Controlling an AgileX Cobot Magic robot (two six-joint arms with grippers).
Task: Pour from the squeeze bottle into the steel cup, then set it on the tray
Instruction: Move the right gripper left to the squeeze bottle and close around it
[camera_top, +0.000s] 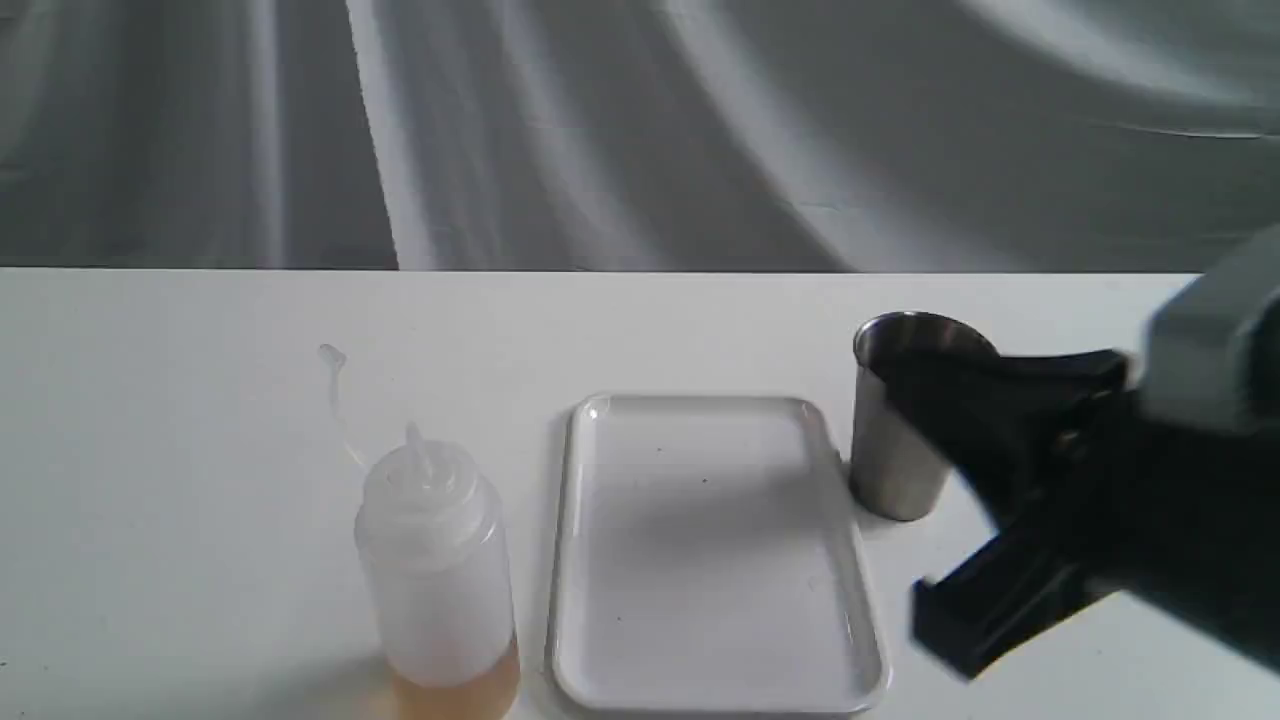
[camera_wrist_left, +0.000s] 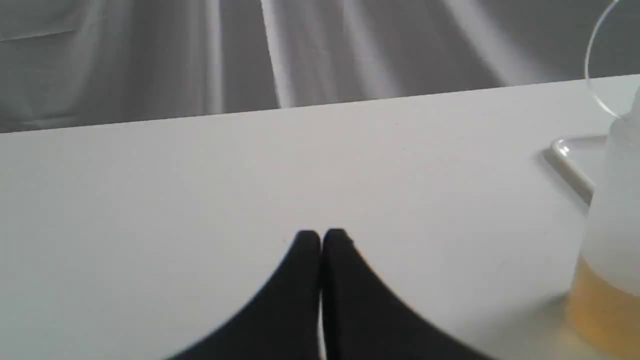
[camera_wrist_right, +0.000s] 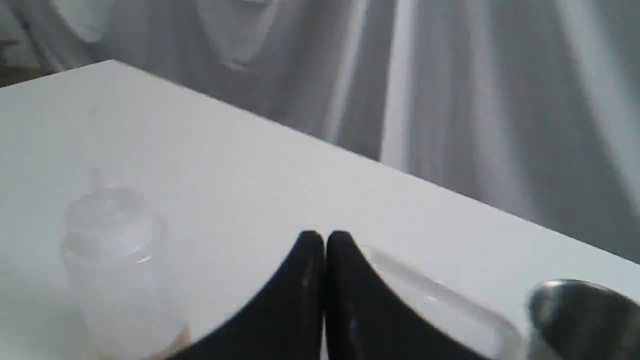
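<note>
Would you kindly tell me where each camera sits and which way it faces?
Left wrist: behind the shut left gripper, facing across the table; squeeze bottle at its edge.
Right wrist: behind the shut right gripper, facing bottle, tray, steel cup.
Exterior: off the arms, looking across the table to the curtain; right gripper intrudes.
All share bottle and tray.

I see open counter (camera_top: 160, 420) left of the squeeze bottle (camera_top: 437, 580) and behind the tray (camera_top: 715, 600). Bottle and tray stand just beside each other, leaving a narrow gap. My right end effector (camera_wrist_right: 325, 236) hangs high above the table; it overlaps the steel cup (camera_top: 890, 450) in view but doesn't touch it.
</note>
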